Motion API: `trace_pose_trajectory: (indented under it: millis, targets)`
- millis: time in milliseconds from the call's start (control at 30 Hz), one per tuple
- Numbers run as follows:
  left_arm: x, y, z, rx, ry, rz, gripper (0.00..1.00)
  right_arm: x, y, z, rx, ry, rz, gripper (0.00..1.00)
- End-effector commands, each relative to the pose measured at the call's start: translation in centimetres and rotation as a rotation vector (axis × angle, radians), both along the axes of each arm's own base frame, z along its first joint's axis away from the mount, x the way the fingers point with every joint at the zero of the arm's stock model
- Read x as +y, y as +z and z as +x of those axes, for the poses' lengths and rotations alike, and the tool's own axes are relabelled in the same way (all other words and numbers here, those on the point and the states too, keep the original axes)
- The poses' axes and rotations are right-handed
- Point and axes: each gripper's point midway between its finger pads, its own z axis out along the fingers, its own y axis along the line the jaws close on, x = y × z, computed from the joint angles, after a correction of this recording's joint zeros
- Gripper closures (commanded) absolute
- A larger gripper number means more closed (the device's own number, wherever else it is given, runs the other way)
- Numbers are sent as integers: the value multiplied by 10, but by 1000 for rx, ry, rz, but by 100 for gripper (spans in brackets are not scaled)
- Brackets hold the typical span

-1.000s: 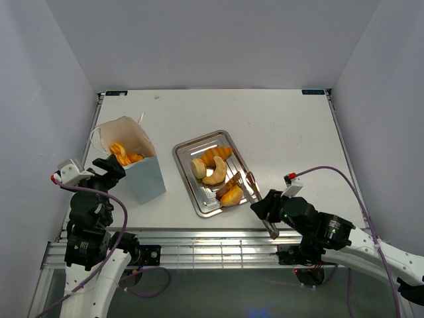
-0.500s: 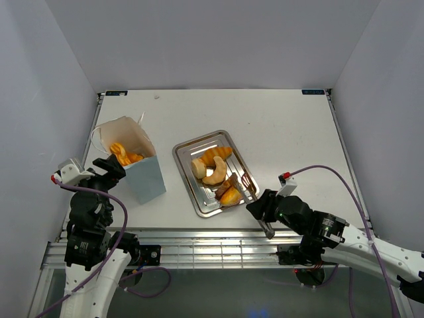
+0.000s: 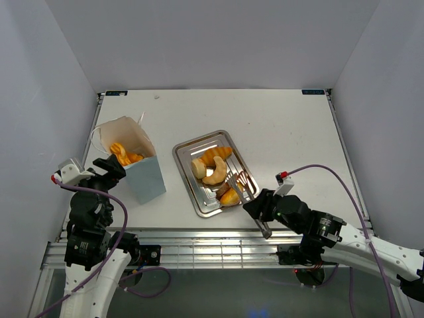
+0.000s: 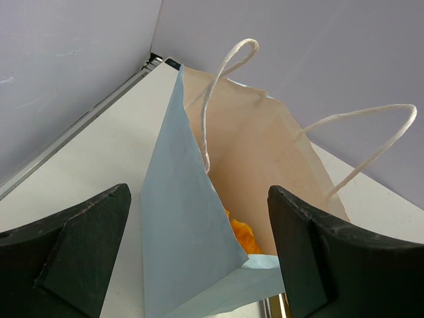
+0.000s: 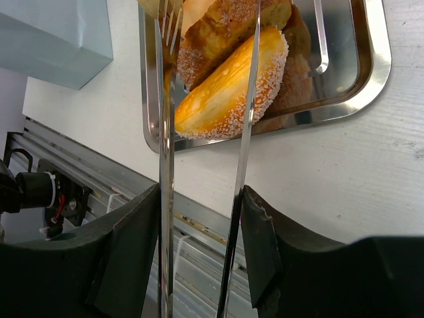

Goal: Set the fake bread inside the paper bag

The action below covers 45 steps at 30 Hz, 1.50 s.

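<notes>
The paper bag [image 3: 144, 177], pale blue outside, stands upright at the left with orange fake bread [image 3: 123, 155] inside; its string handles and that bread [image 4: 242, 236] show in the left wrist view. My left gripper [image 3: 112, 165] is open at the bag's [image 4: 189, 225] near left corner. More fake bread lies on the silver tray [image 3: 183, 148]: a long loaf [image 3: 216, 155], a croissant [image 3: 216, 172], a bun [image 3: 198, 168] and sugared pieces [image 3: 229, 196]. My right gripper [image 3: 257, 207] is shut on metal tongs [image 3: 241, 187]. The tongs' [image 5: 163, 165] tips straddle a sugared golden pastry [image 5: 225, 93].
The tray's rim [image 5: 361, 83] lies close to the table's near edge, with the aluminium frame rails [image 3: 199, 242] just below. A purple cable [image 3: 331, 173] loops from the right arm over the table. White walls enclose the table on three sides.
My right arm has moved left and forward, bringing the tongs' tips from the tray's right rim over the sugared pastries. The left arm and bag have not moved.
</notes>
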Motion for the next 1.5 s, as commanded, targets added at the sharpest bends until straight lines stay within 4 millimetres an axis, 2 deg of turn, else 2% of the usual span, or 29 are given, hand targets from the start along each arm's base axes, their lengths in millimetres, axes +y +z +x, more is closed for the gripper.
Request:
trace_pose_trajectory:
  millis: [0, 233, 900, 1133, 1200, 1333, 1467]
  targets:
    - [-3, 1, 3, -3, -13, 5, 5, 7, 6, 5, -17, -5, 32, 45]
    - [-2, 2, 2, -6, -12, 4, 5, 5, -4, 6, -4, -20, 9, 44]
    - [-1, 4, -1, -20, -10, 3, 5, 4, -14, 3, 16, -17, -1, 65]
    - [-2, 4, -1, -19, -11, 3, 5, 8, -14, 2, 17, 2, -2, 66]
    - [-1, 4, -1, -20, -8, 3, 5, 11, -11, 2, 12, 10, 2, 72]
    - [-1, 4, -1, -20, -8, 3, 5, 16, -2, 5, -3, 16, 16, 89]
    - [-1, 4, -1, -20, -8, 3, 5, 24, 7, 8, -22, 31, 19, 89]
